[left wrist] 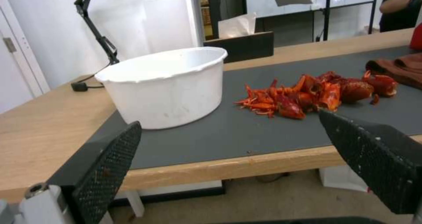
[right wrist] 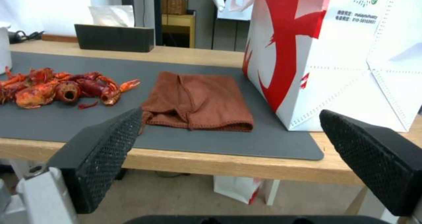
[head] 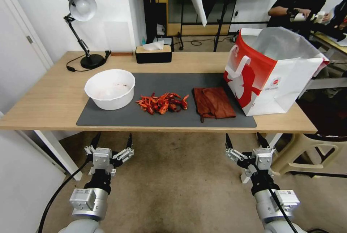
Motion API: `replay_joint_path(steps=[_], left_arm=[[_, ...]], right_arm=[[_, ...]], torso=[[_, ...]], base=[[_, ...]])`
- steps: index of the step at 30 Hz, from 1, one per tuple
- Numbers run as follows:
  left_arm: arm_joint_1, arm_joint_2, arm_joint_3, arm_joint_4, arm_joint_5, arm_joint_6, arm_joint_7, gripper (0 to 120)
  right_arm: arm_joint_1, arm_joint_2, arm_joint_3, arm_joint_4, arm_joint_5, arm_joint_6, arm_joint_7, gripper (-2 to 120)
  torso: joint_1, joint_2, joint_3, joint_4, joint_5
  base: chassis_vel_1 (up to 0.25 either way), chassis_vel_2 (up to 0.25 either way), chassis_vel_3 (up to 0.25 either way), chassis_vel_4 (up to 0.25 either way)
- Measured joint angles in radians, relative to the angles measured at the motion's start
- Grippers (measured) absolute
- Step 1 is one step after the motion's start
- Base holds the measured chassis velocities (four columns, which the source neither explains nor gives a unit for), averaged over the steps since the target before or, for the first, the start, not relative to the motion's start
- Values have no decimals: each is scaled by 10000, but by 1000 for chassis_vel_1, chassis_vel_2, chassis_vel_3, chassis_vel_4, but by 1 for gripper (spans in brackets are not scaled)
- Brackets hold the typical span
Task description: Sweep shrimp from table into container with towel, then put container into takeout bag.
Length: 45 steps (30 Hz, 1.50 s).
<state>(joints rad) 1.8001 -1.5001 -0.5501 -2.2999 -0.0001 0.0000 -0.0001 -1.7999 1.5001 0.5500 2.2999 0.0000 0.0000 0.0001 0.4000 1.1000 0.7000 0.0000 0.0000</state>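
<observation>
Red-orange shrimp (head: pixel 162 103) lie in one heap on the dark grey mat (head: pixel 119 117), so by my reckoning nothing of the task is done yet. The white container (head: pixel 110 89) stands just beside the heap on my left, holding no shrimp, only faint reddish marks inside. The rust-brown towel (head: pixel 213 102) lies folded flat on the mat on the heap's other side, near it but apart, and untouched. Past the towel stands the takeout bag (head: pixel 271 74), upright and open-mouthed, at the right end of the desk (head: pixel 43 99). All of it remains: take up the towel, push the shrimp into the container, then lift the container into the bag.

Both my grippers are a little above table-top height, in front of the desk's near edge, over the carpeted floor. My left end effector (head: pixel 111 141) points level toward the desk, roughly in line with the container, its fingers (left wrist: pixel 107 169) spread wide and holding nothing. My right end effector (head: pixel 244 141) mirrors it, roughly in line with the towel and the bag's near corner, also released and empty. From my right wrist the towel sits straight ahead between the spread fingers (right wrist: pixel 105 158), which I judge a fair line for reaching it.
</observation>
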Motion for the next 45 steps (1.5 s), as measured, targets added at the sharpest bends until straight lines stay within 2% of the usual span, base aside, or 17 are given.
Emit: replay_joint_path(steps=[18,20,21,23,24,25,26,28,29,30,32,36,44,45], left_arm=[[-22,56,23,-2,-64,35,-50,100],[-132,321,167,-24,-415,257,-302,100],[-132,321,167,-24,-415,257,-302,100],[-432,982,517,-112,-1252,799,-904,100],[-525,1200,640,-140,-1532,979,-1102,100],[-525,1200,640,-140,-1532,979,-1102,100],[-708,1637,872,-196,-2097,1344,-1507,100],[-921,2137,1137,-262,-2740,1757,-1964,100],[-921,2137,1137,-262,-2740,1757,-1964,100],[-1084,2521,1343,-310,-3237,2079,-2322,100],[-1301,3030,1492,-239,-3800,2047,-2526,100],[-1359,3220,1461,-121,-3990,1788,-2483,100],[-1405,3170,1414,128,-3856,1410,-2446,100],[-1481,3183,1368,255,-3752,1158,-2409,100]], right_arm=[[-4,-12,-27,15,0,-73,0,100],[-35,-90,-175,134,-29,-470,-42,100],[-35,-90,-175,134,-29,-470,-42,100],[-121,-269,-548,425,-135,-1429,-178,100],[-149,-330,-669,518,-171,-1752,-226,100],[-149,-330,-669,518,-171,-1752,-226,100],[-199,-446,-894,706,-224,-2350,-327,100],[-135,-556,-827,898,-95,-2527,-474,100],[-135,-556,-827,898,-95,-2527,-474,100],[-86,-607,-751,980,-16,-2538,-540,100],[-32,-656,-652,1056,108,-2515,-563,100],[37,-733,-491,1128,262,-2506,-565,100],[51,-836,-365,1128,350,-2470,-567,100],[54,-844,-354,1129,350,-2464,-568,100]], torso=[[0,0,0,0,0],[0,0,0,2,0],[0,0,0,2,0],[0,0,0,-1,-1],[0,0,0,0,-2],[0,0,0,0,-2],[0,0,0,-1,-1],[0,0,0,0,-5],[0,0,0,0,-5],[0,0,0,0,-2],[0,0,0,-4,1],[0,0,0,1,-1],[0,0,1,1,0],[0,0,0,2,-1]], base=[[0,0,0,0],[0,0,0,0],[0,0,0,0],[0,0,0,0],[0,0,0,0],[0,0,0,0],[0,0,0,0],[0,0,0,0],[0,0,0,0],[0,0,0,0],[0,0,0,0],[0,0,0,0],[0,0,0,0],[0,0,0,0]])
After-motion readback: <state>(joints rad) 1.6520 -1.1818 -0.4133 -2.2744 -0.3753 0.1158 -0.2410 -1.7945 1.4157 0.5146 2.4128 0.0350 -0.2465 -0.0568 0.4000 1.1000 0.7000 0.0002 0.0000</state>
